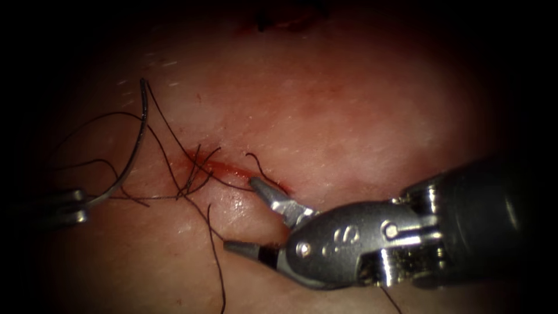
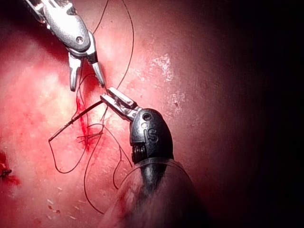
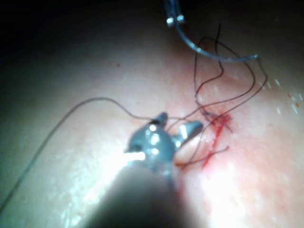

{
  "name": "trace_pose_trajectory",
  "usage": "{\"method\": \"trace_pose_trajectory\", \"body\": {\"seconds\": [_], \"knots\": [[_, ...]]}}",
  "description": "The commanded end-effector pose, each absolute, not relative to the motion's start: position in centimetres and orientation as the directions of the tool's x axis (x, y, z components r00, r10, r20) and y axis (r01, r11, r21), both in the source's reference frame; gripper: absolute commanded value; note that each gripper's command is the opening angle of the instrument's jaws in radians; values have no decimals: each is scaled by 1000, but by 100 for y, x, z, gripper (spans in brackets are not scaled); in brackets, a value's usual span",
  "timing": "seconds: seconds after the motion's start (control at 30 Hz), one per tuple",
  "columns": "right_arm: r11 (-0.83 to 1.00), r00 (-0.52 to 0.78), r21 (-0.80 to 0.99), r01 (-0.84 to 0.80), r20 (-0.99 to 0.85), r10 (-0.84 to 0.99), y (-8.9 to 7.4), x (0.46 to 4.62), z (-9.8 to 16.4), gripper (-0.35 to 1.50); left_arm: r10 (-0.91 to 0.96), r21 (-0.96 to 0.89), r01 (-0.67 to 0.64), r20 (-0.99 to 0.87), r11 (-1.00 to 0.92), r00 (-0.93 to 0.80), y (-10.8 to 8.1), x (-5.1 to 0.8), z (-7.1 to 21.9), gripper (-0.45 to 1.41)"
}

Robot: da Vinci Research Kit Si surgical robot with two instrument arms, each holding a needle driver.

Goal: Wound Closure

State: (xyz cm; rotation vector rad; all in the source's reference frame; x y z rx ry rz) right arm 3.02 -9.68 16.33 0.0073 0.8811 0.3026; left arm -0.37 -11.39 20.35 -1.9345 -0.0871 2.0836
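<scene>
Left of the cut, the left tool grips the needle at one end; the needle curves up over the tissue, clear of it. The right tool hovers with jaws spread at the cut's right end, holding nothing. Thread loops across the cut.

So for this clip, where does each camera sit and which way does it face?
Endoscope: above and in front of the cut; right tool open and empty, left tool holding the needle near one end, out of the tissue.
Left wrist: along its own shaft at the left tool gripping the needle; right tool beyond.
Right wrist: along its shaft at the right tool.
All three share the cut and thread.
</scene>
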Motion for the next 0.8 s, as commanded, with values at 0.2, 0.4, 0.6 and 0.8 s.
{"method": "trace_pose_trajectory", "body": {"seconds": [0.2, 0.4, 0.6, 0.8], "knots": [[977, 632, 107, -186, -749, 202, -976, 318, 1675, 64, 262, -251, -173, -964, -953, -47, -1154, -48, 2033, -45], [985, 661, 80, -151, -733, 160, -981, 321, 1703, 56, 262, -251, -172, -964, -953, -47, -1154, -47, 2032, -45], [990, 674, 61, -123, -727, 129, -988, 322, 1708, 52, 262, -251, -171, -964, -953, -46, -1154, -46, 2032, -45], [994, 678, 40, -101, -729, 98, -993, 328, 1704, 47, 262, -251, -171, -964, -953, -46, -1154, -46, 2032, -45]]}}
